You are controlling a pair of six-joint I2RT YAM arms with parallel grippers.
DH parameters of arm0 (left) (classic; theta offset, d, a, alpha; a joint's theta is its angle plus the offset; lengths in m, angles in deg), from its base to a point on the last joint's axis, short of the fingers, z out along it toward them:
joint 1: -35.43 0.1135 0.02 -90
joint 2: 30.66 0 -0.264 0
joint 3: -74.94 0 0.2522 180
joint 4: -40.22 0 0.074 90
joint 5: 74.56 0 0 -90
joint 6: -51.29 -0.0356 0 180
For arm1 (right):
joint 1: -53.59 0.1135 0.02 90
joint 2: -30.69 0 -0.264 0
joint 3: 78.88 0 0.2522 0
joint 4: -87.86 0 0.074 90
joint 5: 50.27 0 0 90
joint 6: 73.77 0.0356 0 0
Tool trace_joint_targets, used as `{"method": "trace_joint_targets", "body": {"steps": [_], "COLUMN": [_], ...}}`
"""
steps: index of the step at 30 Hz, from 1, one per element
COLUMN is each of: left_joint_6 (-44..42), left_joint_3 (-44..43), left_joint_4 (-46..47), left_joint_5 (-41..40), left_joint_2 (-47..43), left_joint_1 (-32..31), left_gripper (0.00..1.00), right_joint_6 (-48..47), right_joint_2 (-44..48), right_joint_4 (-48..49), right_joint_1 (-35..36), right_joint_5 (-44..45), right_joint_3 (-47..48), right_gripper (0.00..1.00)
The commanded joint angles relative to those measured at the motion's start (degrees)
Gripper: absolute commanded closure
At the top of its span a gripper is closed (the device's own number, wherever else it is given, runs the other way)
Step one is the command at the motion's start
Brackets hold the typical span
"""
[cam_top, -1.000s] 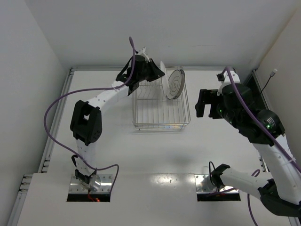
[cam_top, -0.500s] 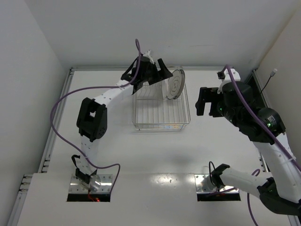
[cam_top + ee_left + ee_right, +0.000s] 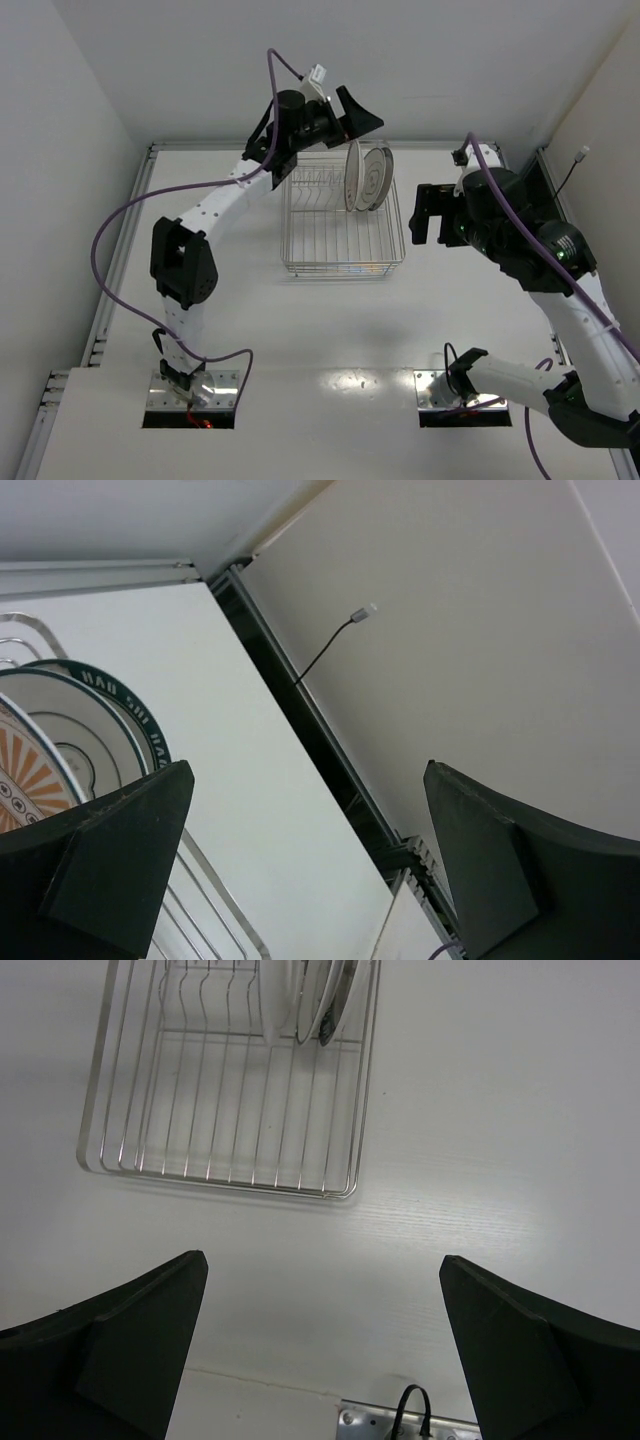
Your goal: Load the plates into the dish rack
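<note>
**Q:** Identify the work surface and the largest item on it.

**A:** White table (image 3: 300, 330). The dish rack (image 3: 340, 268), a rectangular silver wire basket, sits flat on the table toward the far edge, between the two arms.

**Q:** Where are the plates?

**A:** All three plates (image 3: 366, 178) are inside the dish rack. They stand on edge, close together, at the far right end of the row of upright prongs (image 3: 315, 183). The left wrist view gives their order. The orange-patterned plate (image 3: 22, 775) is nearest the camera, and the plate with a thin dark rim line (image 3: 90, 720) is behind it. The teal-rimmed plate (image 3: 125, 695) is farthest.

**Q:** Condition of the left gripper?

**A:** The left gripper (image 3: 365, 110) appears over the far rim of the rack, near the plate tops and touching none of them. Its fingers are spread wide with nothing between them.

**Q:** Condition of the right gripper?

**A:** The right gripper (image 3: 428, 215) is off the right side of the rack, apart from it. Its wrist camera looks down on the rack and the table. Its jaws are also spread wide and carry nothing.
</note>
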Motion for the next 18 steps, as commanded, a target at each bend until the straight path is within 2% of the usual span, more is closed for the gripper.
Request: {"method": "trace_joint_targets", "body": {"steps": [1,4,6,14,17,18], "left_joint_6": [1.1,0.9,-2.8,-26.1,-33.3,-35.0], "left_joint_3": [0.1,3.2,4.4,9.3,16.1,20.0], "left_joint_4": [2.7,3.2,0.4,-12.4,-13.3,-13.3], "left_joint_5": [2.8,2.3,0.9,-8.4,-13.1,-17.6], "left_joint_2": [-1.7,-3.5,-7.0,-24.1,-32.3,-34.5], "left_joint_1": [-0.6,-0.6,-0.6,-2.9,-2.9,-2.9], "left_gripper": [0.0,0.0,0.0,0.0,0.0,0.0], "right_joint_6": [0.7,0.2,0.2,0.2,0.2,0.2], "right_joint_2": [0.0,0.5,1.0,1.0,-0.4,-0.4], "right_joint_4": [1.1,0.6,0.6,2.6,3.1,3.1], "right_joint_1": [-0.2,-0.2,-0.2,-0.2,-0.2,-0.2], "right_joint_5": [-0.8,0.3,1.1,4.2,4.8,4.8], "right_joint_3": [1.8,1.8,1.2,-0.7,-0.7,-0.7], "right_gripper": [0.0,0.0,0.0,0.0,0.0,0.0]}}
